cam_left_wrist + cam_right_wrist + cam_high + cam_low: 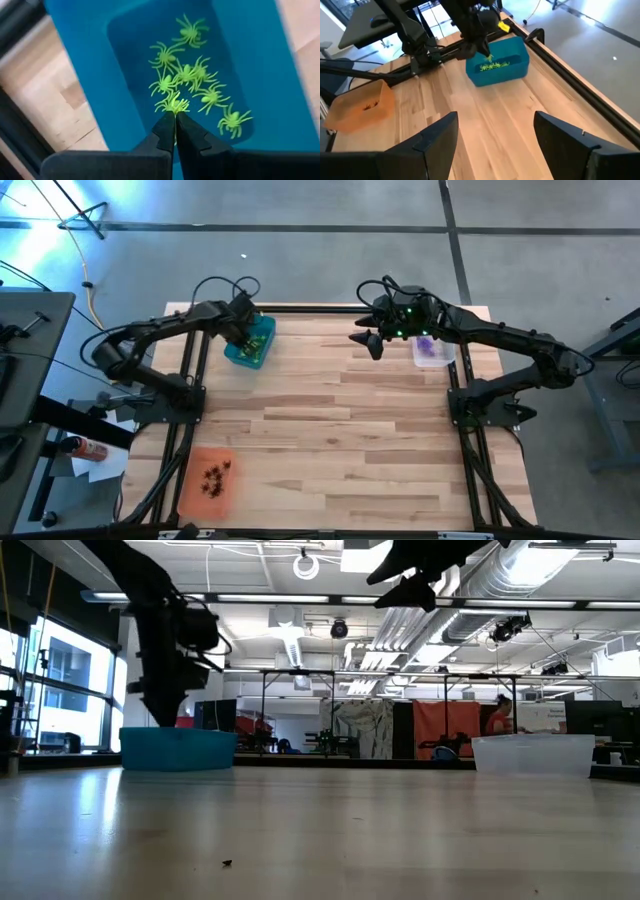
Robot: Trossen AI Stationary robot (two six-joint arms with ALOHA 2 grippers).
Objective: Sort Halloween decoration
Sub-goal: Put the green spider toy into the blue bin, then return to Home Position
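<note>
Left tool (175, 116) pinches a lime green spider (172, 103) over the teal tray (90, 75); it may cling when released. Right tool (495, 130) hangs wide.

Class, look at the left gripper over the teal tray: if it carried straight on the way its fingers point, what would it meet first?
Most likely a lime green spider right at the tips of the shut left gripper, or perhaps already pinched there; then the teal tray floor. Depth is hard to judge.
</note>
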